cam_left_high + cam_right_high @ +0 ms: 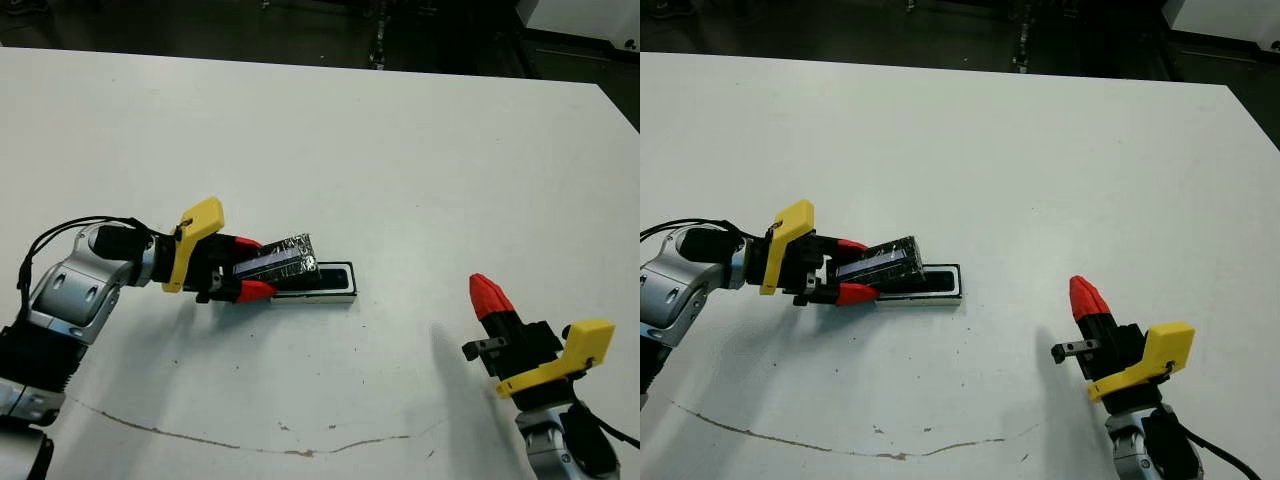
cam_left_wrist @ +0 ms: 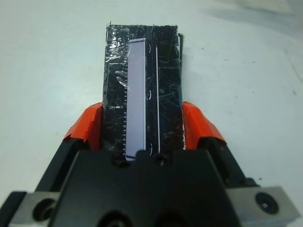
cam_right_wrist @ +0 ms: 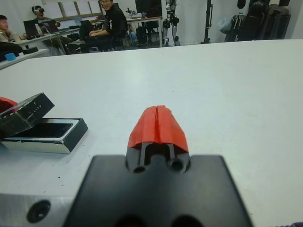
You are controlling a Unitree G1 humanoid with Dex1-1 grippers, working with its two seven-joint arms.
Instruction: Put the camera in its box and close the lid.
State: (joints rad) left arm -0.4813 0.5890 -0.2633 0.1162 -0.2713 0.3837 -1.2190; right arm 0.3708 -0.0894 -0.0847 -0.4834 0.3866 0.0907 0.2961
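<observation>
Left end effector (image 1: 248, 266) grips the black crinkly foil-patched rectangular lid (image 1: 282, 260), tilted over the shallow dark-rimmed box (image 1: 335, 283) holding the glossy black camera (image 3: 46, 130) on the white table (image 1: 400, 150). Next: level, lower, release. Right end effector (image 3: 157, 124) is clenched, empty.

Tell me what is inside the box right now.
The camera lies inside the box, its glossy face showing at the open end. The left gripper holds the lid tilted over the other end, hiding the interior there.
</observation>
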